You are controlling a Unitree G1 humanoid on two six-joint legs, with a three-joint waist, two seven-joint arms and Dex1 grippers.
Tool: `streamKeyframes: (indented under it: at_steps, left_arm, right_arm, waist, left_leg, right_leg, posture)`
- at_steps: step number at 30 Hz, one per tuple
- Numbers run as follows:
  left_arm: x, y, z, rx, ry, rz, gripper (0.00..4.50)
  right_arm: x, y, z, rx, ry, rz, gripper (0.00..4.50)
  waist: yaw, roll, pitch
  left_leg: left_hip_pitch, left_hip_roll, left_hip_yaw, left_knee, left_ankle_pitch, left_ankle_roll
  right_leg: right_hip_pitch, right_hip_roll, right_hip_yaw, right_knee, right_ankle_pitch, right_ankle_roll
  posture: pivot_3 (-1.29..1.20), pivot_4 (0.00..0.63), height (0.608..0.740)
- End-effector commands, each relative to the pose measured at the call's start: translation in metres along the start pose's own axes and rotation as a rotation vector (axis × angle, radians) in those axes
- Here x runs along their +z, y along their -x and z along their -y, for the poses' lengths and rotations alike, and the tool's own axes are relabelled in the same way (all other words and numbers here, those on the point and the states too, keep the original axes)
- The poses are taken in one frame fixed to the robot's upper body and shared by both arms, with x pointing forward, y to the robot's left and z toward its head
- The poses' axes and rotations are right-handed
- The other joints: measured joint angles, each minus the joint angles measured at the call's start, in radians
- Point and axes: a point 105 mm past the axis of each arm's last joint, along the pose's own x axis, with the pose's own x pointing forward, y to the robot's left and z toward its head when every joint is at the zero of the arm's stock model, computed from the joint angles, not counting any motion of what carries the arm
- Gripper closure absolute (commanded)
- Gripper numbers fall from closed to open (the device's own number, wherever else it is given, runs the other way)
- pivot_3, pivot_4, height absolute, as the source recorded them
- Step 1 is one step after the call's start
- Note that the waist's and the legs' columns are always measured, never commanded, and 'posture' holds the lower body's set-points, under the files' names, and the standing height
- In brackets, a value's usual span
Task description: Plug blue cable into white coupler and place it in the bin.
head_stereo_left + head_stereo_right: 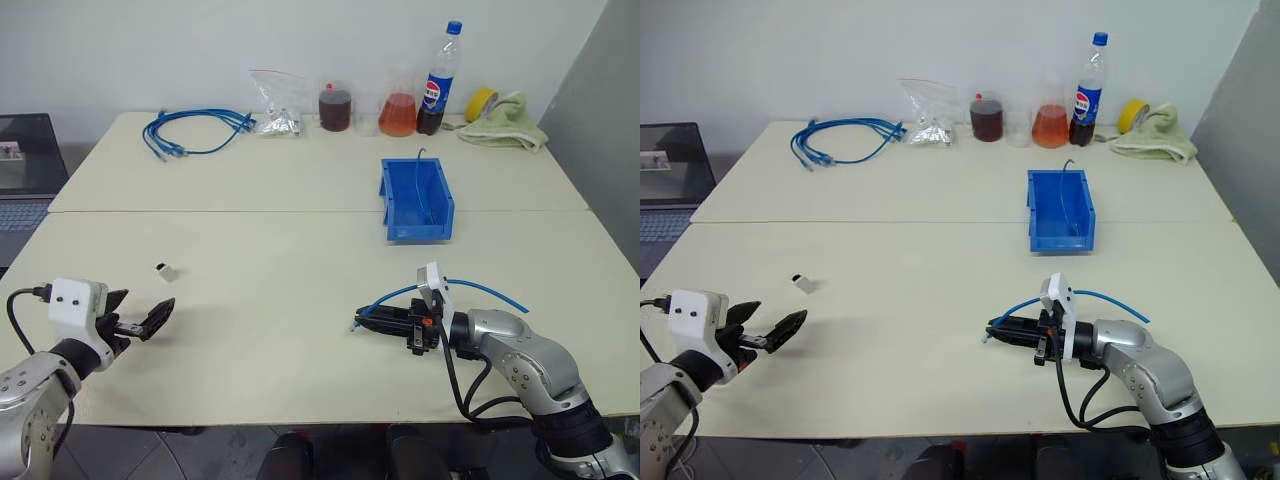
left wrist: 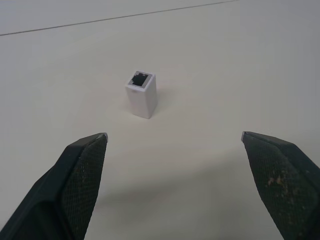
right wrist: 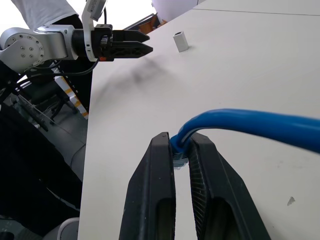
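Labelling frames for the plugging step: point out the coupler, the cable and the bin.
coupler (image 2: 141,95), left wrist view, its front face.
cable (image 3: 260,125), right wrist view, its blue jacket.
bin (image 1: 389,204), left eye view, its left wall.

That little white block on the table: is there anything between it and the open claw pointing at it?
Nothing visible. The white coupler stands alone on the bare table, and the open left gripper faces it across plain tabletop. The right gripper, shut on the blue cable, is off to the other side.
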Motion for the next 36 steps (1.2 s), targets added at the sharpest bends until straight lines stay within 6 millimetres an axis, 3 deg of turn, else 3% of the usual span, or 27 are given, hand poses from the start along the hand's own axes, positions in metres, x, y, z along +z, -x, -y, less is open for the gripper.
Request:
streamKeyframes:
  at_steps: [1,11,19,25,36]
  left_arm:
    - [0.009,0.000,-0.013,0.026,-0.021,0.009,0.00]
    - [0.012,-0.015,-0.011,-0.079,-0.049,-0.036,0.00]
    - [0.001,-0.026,-0.011,-0.100,-0.085,-0.094,0.00]
    - [0.003,-0.049,-0.009,-0.128,-0.071,-0.078,0.00]
    - [0.003,-0.068,-0.019,-0.117,-0.055,-0.075,0.00]
  right_arm:
    - [0.010,-0.002,-0.005,0.024,0.050,0.026,4.39]
    - [0.011,-0.002,-0.006,0.022,0.054,0.025,4.39]
    - [0.010,-0.001,-0.006,0.017,0.054,0.024,4.39]
    - [0.011,-0.003,-0.007,0.022,0.056,0.025,4.39]
    - [0.011,-0.002,-0.008,0.009,0.060,0.022,4.39]
  waist:
    - [0.000,0.000,0.000]
    - [0.000,0.000,0.000]
    - [0.000,0.000,0.000]
    - [0.002,0.000,0.000]
    - [-0.001,0.000,0.000]
  left_leg:
    - [0.000,0.000,0.000,0.000,0.000,0.000]
    - [0.000,0.000,0.000,0.000,0.000,0.000]
    - [0.000,0.000,0.000,0.000,0.000,0.000]
    - [-0.001,0.000,0.000,0.000,0.000,0.000]
    - [-0.001,0.000,0.000,0.000,0.000,0.000]
  right_leg:
    - [0.000,0.000,0.000,0.000,0.000,0.000]
    - [0.000,0.000,0.000,0.000,0.000,0.000]
    - [-0.001,0.000,0.000,0.000,0.000,0.000]
    - [-0.001,0.000,-0.001,0.001,0.000,0.000]
    - [-0.002,0.000,0.000,0.001,0.000,0.000]
  posture:
    - [0.00,0.150,0.740]
    - [0.00,0.150,0.740]
    - [0.00,0.150,0.740]
    - [0.00,0.150,0.740]
    - [0.00,0.150,0.740]
